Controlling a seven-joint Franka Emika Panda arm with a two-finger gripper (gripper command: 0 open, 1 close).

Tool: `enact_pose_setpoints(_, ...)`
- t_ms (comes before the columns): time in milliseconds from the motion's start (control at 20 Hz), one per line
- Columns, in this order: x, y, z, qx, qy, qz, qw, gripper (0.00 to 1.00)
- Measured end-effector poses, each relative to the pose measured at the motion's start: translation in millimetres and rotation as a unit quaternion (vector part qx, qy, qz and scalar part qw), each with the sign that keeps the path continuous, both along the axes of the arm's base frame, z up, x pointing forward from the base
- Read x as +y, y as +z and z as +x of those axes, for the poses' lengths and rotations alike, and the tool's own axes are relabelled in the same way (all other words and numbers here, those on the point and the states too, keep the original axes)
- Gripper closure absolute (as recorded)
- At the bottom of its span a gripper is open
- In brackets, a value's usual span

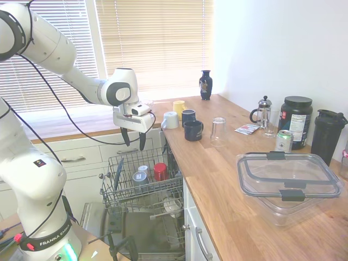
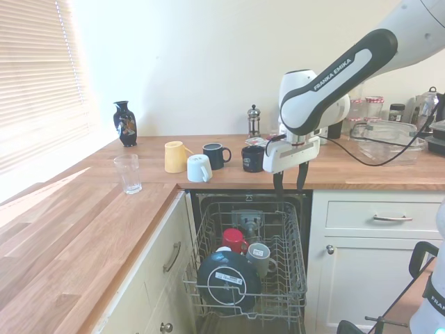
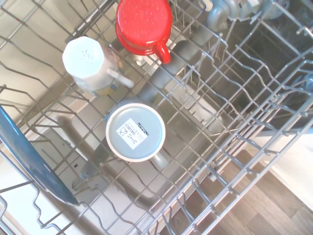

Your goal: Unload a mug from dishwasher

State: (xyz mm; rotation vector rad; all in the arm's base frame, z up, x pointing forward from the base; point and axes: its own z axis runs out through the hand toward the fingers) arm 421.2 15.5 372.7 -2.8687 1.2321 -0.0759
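- A white robot arm reaches over an open built-in dishwasher [image 1: 136,217], which has a white front, a dark inside and a grey wire rack [image 2: 288,278] pulled out.
- The arm's gripper [image 1: 134,139] hangs above the rack, pointing straight down. Its two dark fingers [image 1: 125,137] are spread apart and grasp nothing.
- The dull slate grey-blue mug [image 3: 136,133] sits upside down in the rack, its base up with a pale label on it, probably so that wash water drains off. It is well below the fingers, and nothing touches it.
- Just beside it stand a red cup [image 3: 144,23] and a white cup [image 3: 89,62], both also upside down.
- The gripper seems to be lined up above the mug for a straight descent, judging by how the mug fills the middle of the wrist view.
- The wrist view shows the label, the mug's handle and the rack wires around it, and the rim of a dark blue plate [image 3: 34,161] at the edge.
- The second exterior view shows that plate as a large dark round dish [image 2: 228,278] leaning at the front of the rack, partly hiding the mug [image 2: 260,256].
- The first exterior view shows the wooden tabletop [image 1: 228,185] beside the dishwasher, where two dark navy mugs [image 1: 192,129], a yellow mug [image 1: 179,107], a clear glass [image 1: 218,130] and a clear plastic lidded box [image 1: 288,182] stand.
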Motion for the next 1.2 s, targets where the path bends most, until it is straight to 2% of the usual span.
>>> enact_pose_setpoints(200, 4, -3, 2, -0.001, 0.003, 0.000, 1.0000, 0.00)
enact_pose_setpoints(350, 19, -19, 7, -0.002, 0.012, -0.004, 0.9999, 0.00)
enact_pose_setpoints(800, 66, -104, 8, 0.006, 0.055, -0.045, 0.9974, 0.00)
enact_pose_setpoints(1200, 59, -172, 0, 0.008, 0.087, -0.049, 0.9950, 0.00)
